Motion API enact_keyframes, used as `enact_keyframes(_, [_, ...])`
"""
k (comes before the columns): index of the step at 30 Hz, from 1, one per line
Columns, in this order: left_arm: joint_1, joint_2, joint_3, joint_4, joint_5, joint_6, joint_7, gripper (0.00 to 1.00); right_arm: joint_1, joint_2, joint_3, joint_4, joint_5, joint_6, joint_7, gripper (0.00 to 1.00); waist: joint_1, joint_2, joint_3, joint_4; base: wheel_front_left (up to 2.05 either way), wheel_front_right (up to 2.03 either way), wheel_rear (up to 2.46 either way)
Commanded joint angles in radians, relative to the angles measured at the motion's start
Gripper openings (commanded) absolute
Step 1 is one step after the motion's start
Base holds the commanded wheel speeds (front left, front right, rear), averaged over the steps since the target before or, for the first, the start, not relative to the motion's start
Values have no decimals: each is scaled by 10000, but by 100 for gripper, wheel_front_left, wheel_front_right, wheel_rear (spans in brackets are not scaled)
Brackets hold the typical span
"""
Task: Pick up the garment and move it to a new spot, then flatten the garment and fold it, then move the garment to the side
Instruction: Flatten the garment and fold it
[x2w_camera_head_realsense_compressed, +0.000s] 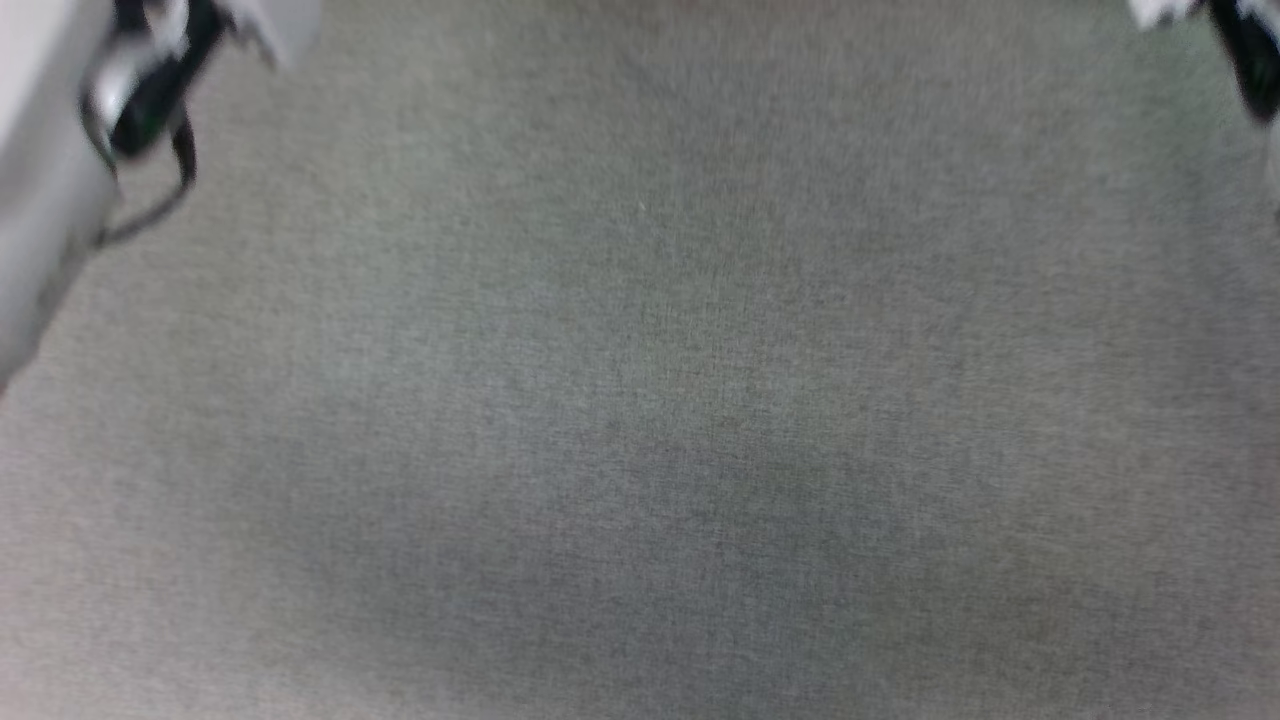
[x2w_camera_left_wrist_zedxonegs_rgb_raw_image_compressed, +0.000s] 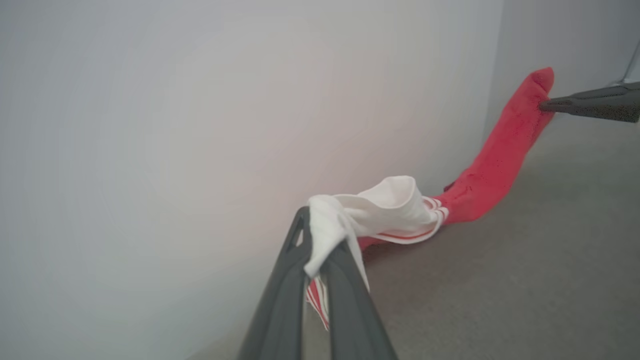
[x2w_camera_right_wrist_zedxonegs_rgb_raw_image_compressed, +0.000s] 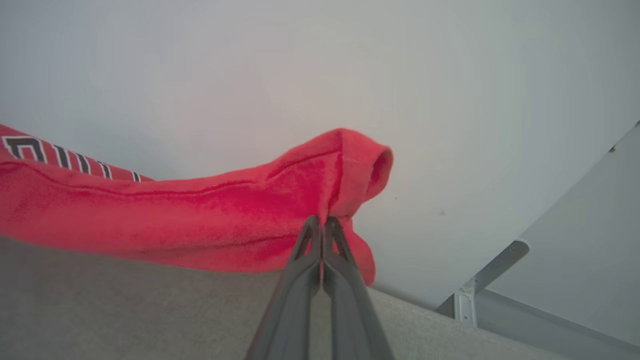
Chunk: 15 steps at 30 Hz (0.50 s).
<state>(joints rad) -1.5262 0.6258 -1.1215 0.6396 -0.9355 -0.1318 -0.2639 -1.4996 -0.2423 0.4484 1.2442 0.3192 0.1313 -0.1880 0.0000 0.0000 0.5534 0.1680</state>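
The garment (x2w_camera_left_wrist_zedxonegs_rgb_raw_image_compressed: 495, 160) is red, with a white sleeve (x2w_camera_left_wrist_zedxonegs_rgb_raw_image_compressed: 395, 205) trimmed in red and white stripes. It stretches between my two grippers just above the grey cloth surface (x2w_camera_left_wrist_zedxonegs_rgb_raw_image_compressed: 525, 260), close to a pale wall. My left gripper (x2w_camera_left_wrist_zedxonegs_rgb_raw_image_compressed: 320, 240) is shut on the white sleeve. My right gripper (x2w_camera_left_wrist_zedxonegs_rgb_raw_image_compressed: 547, 106) pinches the far red end. In the right wrist view the right gripper (x2w_camera_right_wrist_zedxonegs_rgb_raw_image_compressed: 320, 222) is shut on a red fold of the garment (x2w_camera_right_wrist_zedxonegs_rgb_raw_image_compressed: 200, 215), and black, white-outlined lettering (x2w_camera_right_wrist_zedxonegs_rgb_raw_image_compressed: 30, 147) shows at the left edge. The head view is blurred, with the grey surface (x2w_camera_head_realsense_compressed: 640, 400) across it.
A pale wall (x2w_camera_left_wrist_zedxonegs_rgb_raw_image_compressed: 200, 125) runs right behind the garment. A metal bracket (x2w_camera_right_wrist_zedxonegs_rgb_raw_image_compressed: 470, 295) and a light panel (x2w_camera_right_wrist_zedxonegs_rgb_raw_image_compressed: 575, 240) stand at the right end of the surface. Dark wrist parts of my arms sit at the head view's top corners (x2w_camera_head_realsense_compressed: 150, 90) (x2w_camera_head_realsense_compressed: 1250, 50).
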Motion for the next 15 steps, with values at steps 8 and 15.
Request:
enact_keyframes(8, [1973, 1268, -1505, -1832, -312, 28, 94, 0, 3220, -1117, 1598, -2447, 2259, -10, 942, 0, 0, 0, -2480, -106, 0, 0, 0])
enact_keyframes(15, [4285, 2286, -1592, -3668, -392, 28, 543, 0, 6098, -2988, 2121, -5207, 3942, -12, 1677, 0, 0, 0, -3413, -103, 0, 0, 0])
